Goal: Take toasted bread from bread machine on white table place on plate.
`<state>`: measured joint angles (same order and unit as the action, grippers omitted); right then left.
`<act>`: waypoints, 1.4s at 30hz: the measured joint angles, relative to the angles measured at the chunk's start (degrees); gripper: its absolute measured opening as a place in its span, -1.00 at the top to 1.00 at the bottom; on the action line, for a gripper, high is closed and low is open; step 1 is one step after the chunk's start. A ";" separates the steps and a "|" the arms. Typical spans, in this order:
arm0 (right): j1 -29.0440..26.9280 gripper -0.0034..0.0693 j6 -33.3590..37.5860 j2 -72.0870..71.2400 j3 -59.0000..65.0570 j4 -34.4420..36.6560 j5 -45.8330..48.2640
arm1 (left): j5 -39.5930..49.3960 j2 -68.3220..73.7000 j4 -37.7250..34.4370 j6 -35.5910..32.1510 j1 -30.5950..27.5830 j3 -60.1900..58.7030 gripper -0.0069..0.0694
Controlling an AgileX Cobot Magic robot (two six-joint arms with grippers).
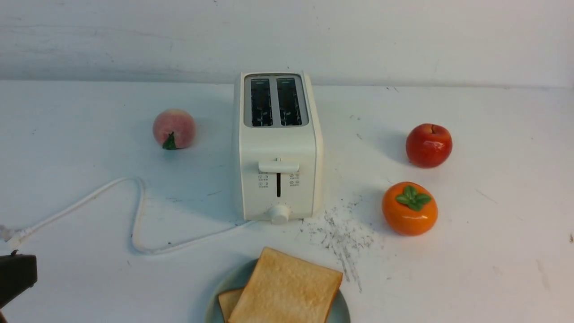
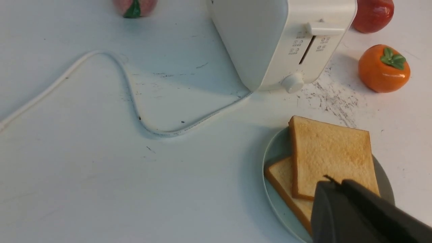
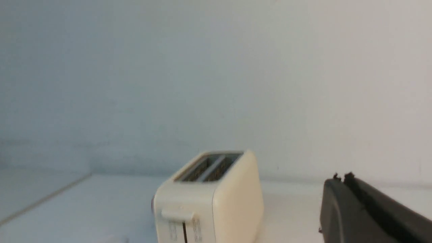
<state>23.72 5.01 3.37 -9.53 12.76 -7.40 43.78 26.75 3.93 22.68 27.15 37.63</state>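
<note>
The bread machine (image 1: 277,148) stands mid-table with both slots empty and its lever up; it also shows in the left wrist view (image 2: 270,40) and the right wrist view (image 3: 209,199). Two slices of toasted bread lie on the plate (image 1: 233,282) at the front edge. The larger slice (image 1: 287,291) overlaps the lower one (image 1: 229,303). My left gripper (image 2: 337,182) is shut and empty, hovering well left of the plate. A black part of that arm (image 1: 15,276) shows at the front left. My right gripper (image 3: 341,177) is shut, empty and raised, facing the wall.
On the white table (image 1: 493,246), a peach (image 1: 174,128) sits left of the toaster. A red apple (image 1: 428,145) and an orange persimmon (image 1: 409,208) sit on its right. The white power cord (image 1: 134,215) loops across the left side. Grey-black scratch marks (image 1: 341,233) lie beside the plate.
</note>
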 joint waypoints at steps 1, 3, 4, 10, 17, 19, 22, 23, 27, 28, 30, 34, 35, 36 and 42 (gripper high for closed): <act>0.00 0.92 0.00 -1.28 1.14 0.05 -2.63 | -0.23 0.00 0.00 0.00 0.00 0.00 0.83; 0.00 0.92 0.00 -2.81 2.48 0.05 -6.42 | -0.58 0.00 0.00 0.00 0.00 0.00 0.82; 0.00 0.92 0.00 -3.79 3.81 0.11 -11.33 | -1.25 0.00 0.06 0.00 0.00 0.00 0.82; 0.00 0.91 0.00 -3.95 4.64 0.15 -17.89 | -2.18 0.00 -0.08 0.00 0.00 0.00 0.81; 0.00 0.89 0.00 -3.95 4.69 0.23 -18.62 | -2.24 0.00 -0.26 0.00 0.00 0.00 0.80; 0.00 0.89 0.00 -3.95 4.75 0.23 -18.62 | -2.24 0.00 -0.26 0.00 0.00 0.00 0.79; 0.00 0.88 -0.06 -3.95 4.75 0.23 -18.62 | -2.24 0.00 -0.26 0.00 0.00 0.00 0.77; 0.00 0.88 -0.06 -3.95 4.75 0.23 -18.62 | -2.24 0.00 -0.26 0.00 0.00 0.00 0.77; 0.00 0.87 -0.06 -3.95 4.75 0.23 -18.62 | -1.91 0.00 -0.26 0.00 0.00 0.00 0.77; 0.00 0.87 -0.06 -3.95 4.75 0.23 -18.62 | -1.82 0.00 -0.26 0.00 0.00 0.00 0.77; 0.00 0.86 -0.06 -3.95 4.75 0.23 -18.62 | -1.82 0.00 -0.26 0.00 0.00 -0.27 0.76; 0.00 0.85 -0.06 -3.95 4.75 0.28 -18.62 | -2.94 -1.99 0.13 0.00 -0.35 -3.02 0.74; 0.00 0.85 -0.06 -3.95 4.75 0.28 -18.62 | -3.96 -2.99 0.00 -0.05 -0.92 -4.23 0.74; 0.00 0.84 -0.06 -3.95 4.75 0.28 -18.62 | -5.51 -4.83 -0.28 -0.06 -2.48 -6.09 0.74; 0.00 0.84 -0.06 -3.95 4.75 0.41 -18.62 | -20.02 -17.07 -2.43 -0.06 -15.28 -22.19 0.72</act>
<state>23.72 4.95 -0.58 -4.78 13.18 -26.02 23.76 9.69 1.51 22.62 11.86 15.45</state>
